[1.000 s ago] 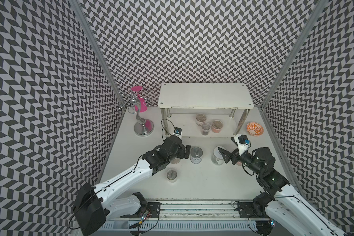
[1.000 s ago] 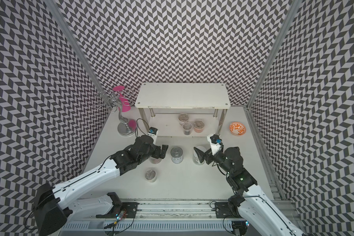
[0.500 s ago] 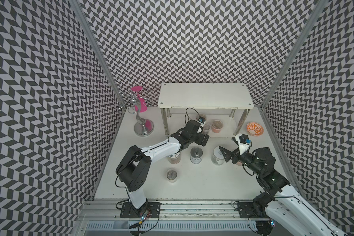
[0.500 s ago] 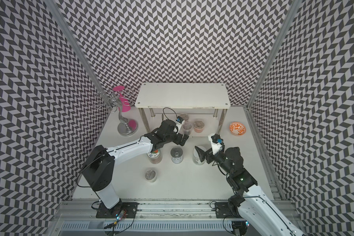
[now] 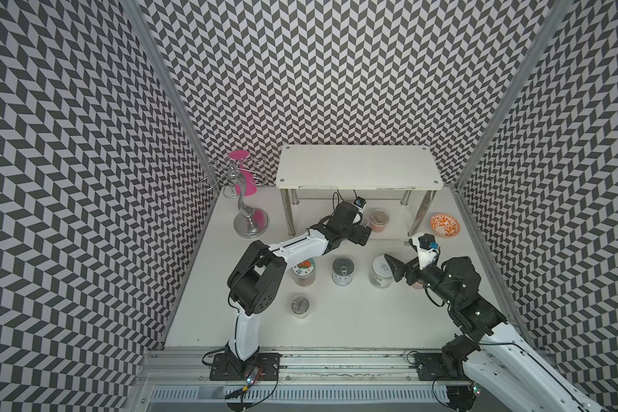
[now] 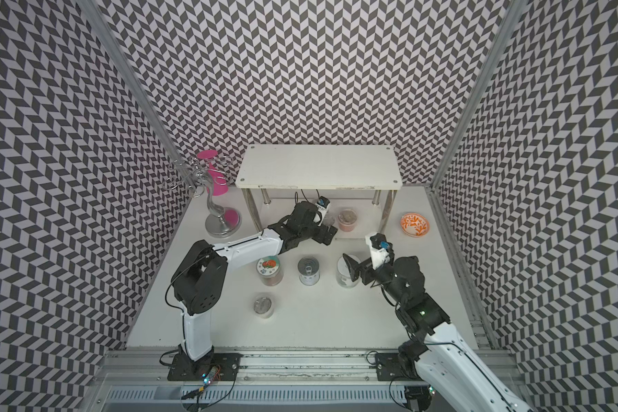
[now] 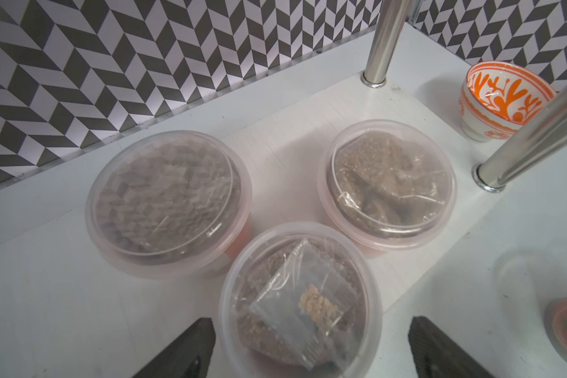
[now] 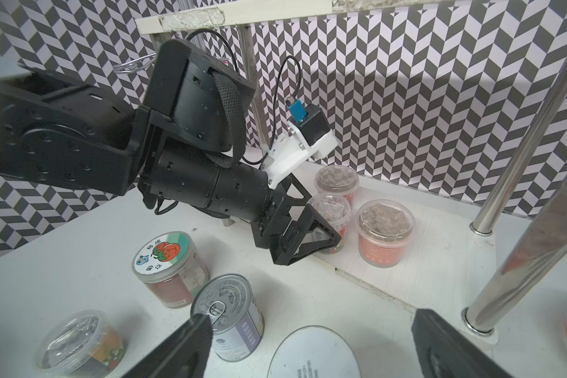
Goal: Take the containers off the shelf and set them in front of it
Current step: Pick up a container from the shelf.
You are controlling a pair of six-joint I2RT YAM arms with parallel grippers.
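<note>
On the lower board of the shelf [image 7: 292, 153], your left pincer [image 7: 311, 340] stands wide astride the front tub [image 7: 300, 294], not yet touching. Centre it, close gently, then draw it out clear of the two tubs behind [image 7: 167, 199].

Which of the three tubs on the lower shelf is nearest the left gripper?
The front tub, with pale crumbs in a clear bag: it stands between the left gripper's fingers.

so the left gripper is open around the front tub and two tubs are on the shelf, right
Not two: three tubs are on the shelf, as the left wrist view shows. The left gripper is open around the front tub.
</note>
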